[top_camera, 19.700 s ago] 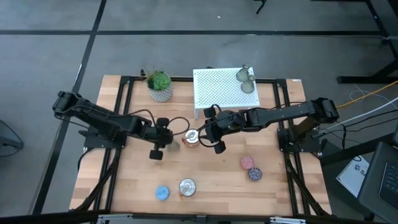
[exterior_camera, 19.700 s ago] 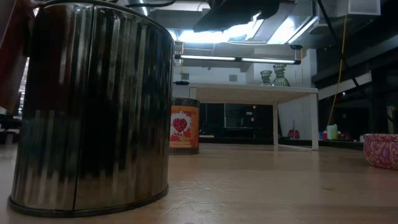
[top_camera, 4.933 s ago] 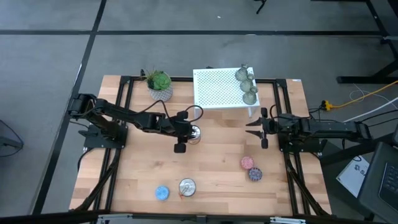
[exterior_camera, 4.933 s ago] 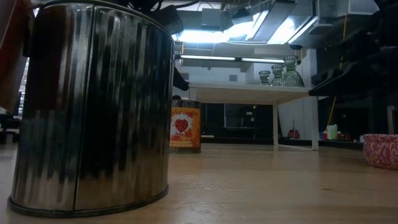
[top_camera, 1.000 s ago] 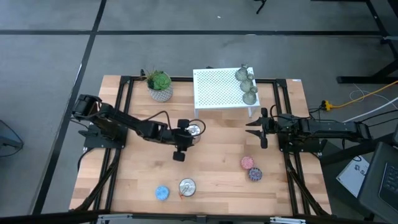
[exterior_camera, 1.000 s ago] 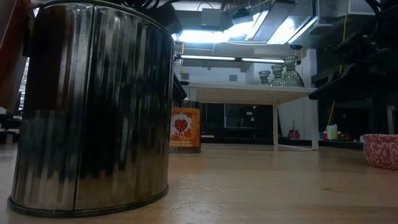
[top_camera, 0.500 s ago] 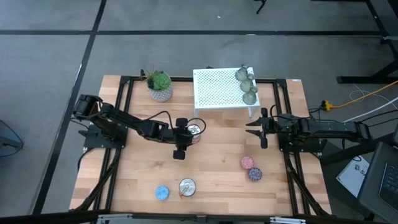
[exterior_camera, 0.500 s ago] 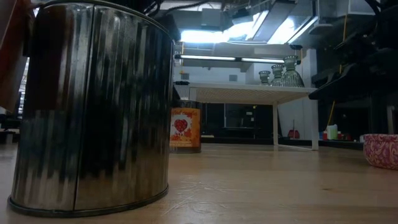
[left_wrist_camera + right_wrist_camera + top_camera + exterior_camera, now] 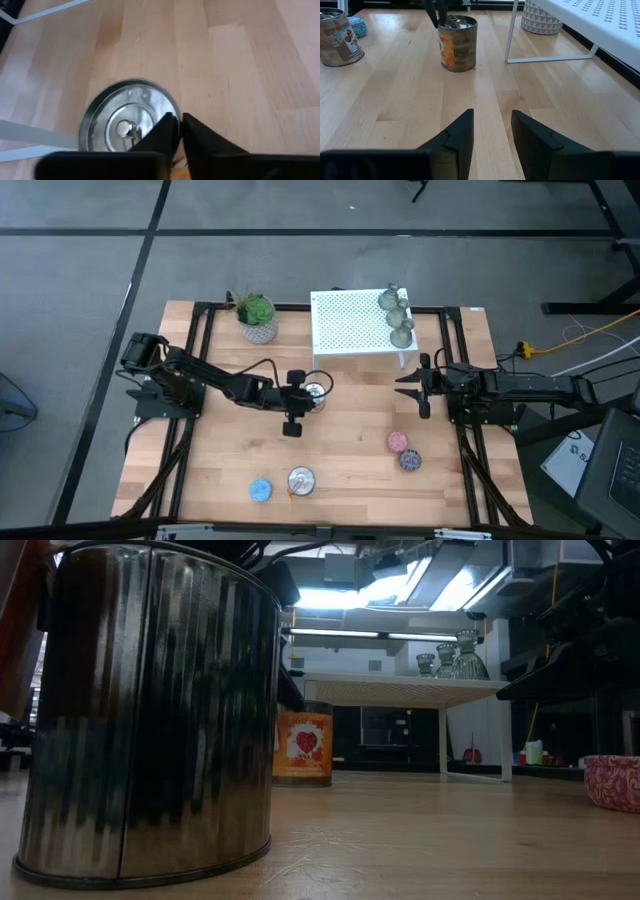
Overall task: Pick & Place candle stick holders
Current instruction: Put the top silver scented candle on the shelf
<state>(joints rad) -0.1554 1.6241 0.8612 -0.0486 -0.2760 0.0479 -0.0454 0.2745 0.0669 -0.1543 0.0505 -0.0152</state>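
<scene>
Three olive-grey candle stick holders (image 9: 398,318) stand in a row on the right end of a white perforated shelf (image 9: 350,330); they also show in the low view (image 9: 455,652). My left gripper (image 9: 303,396) is at mid table, shut on the rim of an orange-labelled tin can (image 9: 314,390), which stands on the table. My right gripper (image 9: 408,385) is open and empty, low over the table right of the shelf's front leg, and its fingers point at the can (image 9: 457,42). My left gripper has the can's rim (image 9: 172,107) on its near side between its nearly shut fingers, seemingly one finger inside and one outside. The fingers (image 9: 435,14) slant down onto it from above. The can stands upright with its base on the table.
A potted plant (image 9: 258,318) stands on the table left of the shelf. A second tin can (image 9: 301,480) and a blue disc (image 9: 261,490) are near the front edge. Pink (image 9: 398,442) and purple (image 9: 411,460) discs lie at the right.
My left gripper has gone a little toward the table's right edge and has shut on the can's rim. The can has slid with it along the table and stays upright.
</scene>
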